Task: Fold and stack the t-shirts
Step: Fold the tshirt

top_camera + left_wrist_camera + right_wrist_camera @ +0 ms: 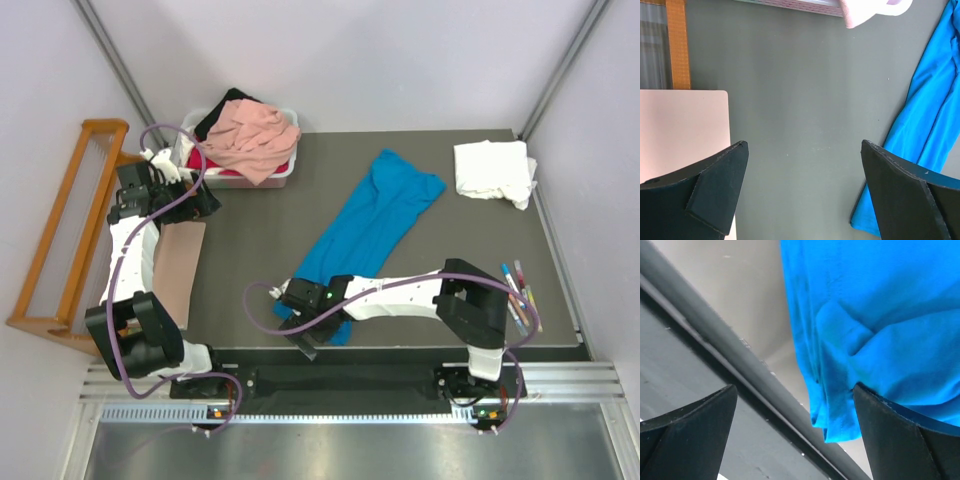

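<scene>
A bright blue t-shirt [385, 215] lies in a long diagonal strip across the dark table, from the back middle to the front edge. My right gripper [305, 335] hovers open at its near end. In the right wrist view the blue t-shirt's [880, 315] bunched corner lies between the spread jaws of the right gripper [795, 386], against the right finger, not pinched. My left gripper [200, 200] stands open at the back left; nothing lies between the jaws of the left gripper [805, 142], and the blue t-shirt [935, 115] is off to the right. A folded white t-shirt [492, 170] rests at the back right.
A white tub [285, 177] at the back left holds a salmon-pink t-shirt [255, 140] over black [215, 118] and red [225, 172] ones. A wooden rack [60, 230] stands left of the table. A pale flat board [182, 262] lies at the left; markers [520, 295] lie at the right.
</scene>
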